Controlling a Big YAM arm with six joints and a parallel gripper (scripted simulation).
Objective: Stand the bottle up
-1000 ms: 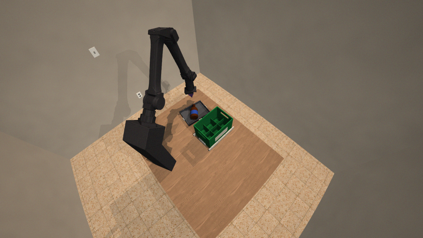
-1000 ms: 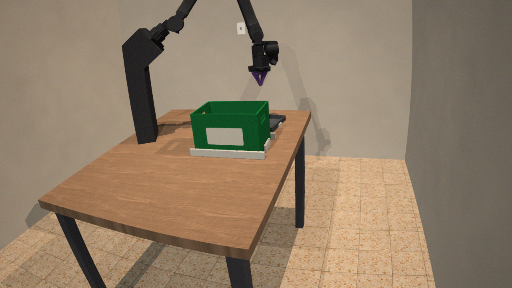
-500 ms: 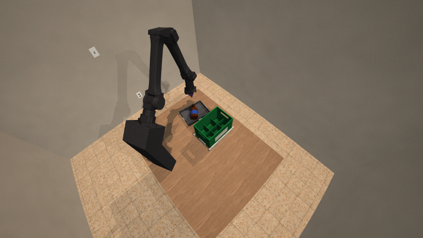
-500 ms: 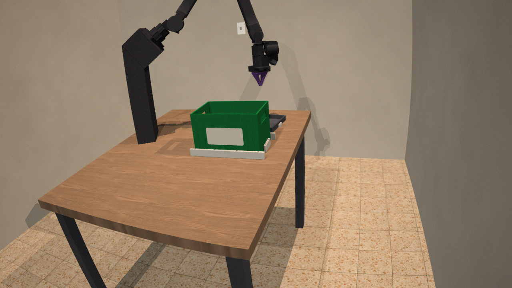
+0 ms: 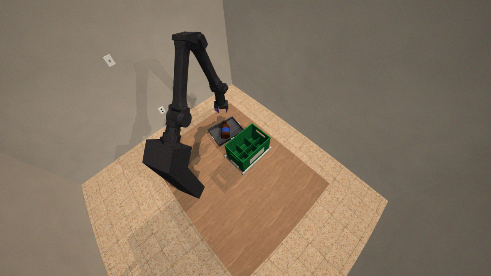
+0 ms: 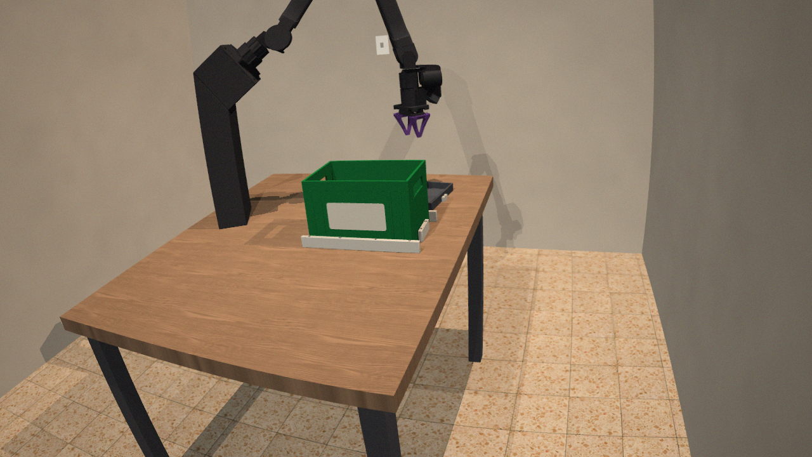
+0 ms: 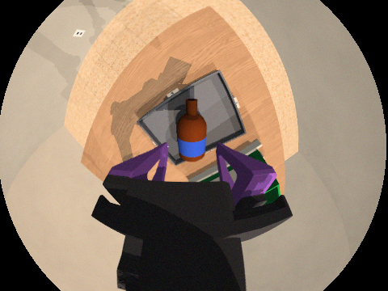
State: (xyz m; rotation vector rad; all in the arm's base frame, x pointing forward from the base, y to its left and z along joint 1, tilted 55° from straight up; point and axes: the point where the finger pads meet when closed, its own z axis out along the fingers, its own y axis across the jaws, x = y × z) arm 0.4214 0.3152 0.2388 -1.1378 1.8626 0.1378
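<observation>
A brown bottle with a blue label lies on its side on the dark grey tray. The tray sits just behind the green crate. In the wrist view the bottle lies on the tray with its neck pointing away from me. My gripper with purple fingers hangs high above the tray's far end, open and empty. It also shows in the exterior view and in the wrist view. In the exterior view the crate hides the bottle and most of the tray.
The crate has several empty compartments and stands on a white base frame. The arm's black base stands at the table's left side. The table's right edge runs close to the tray and crate.
</observation>
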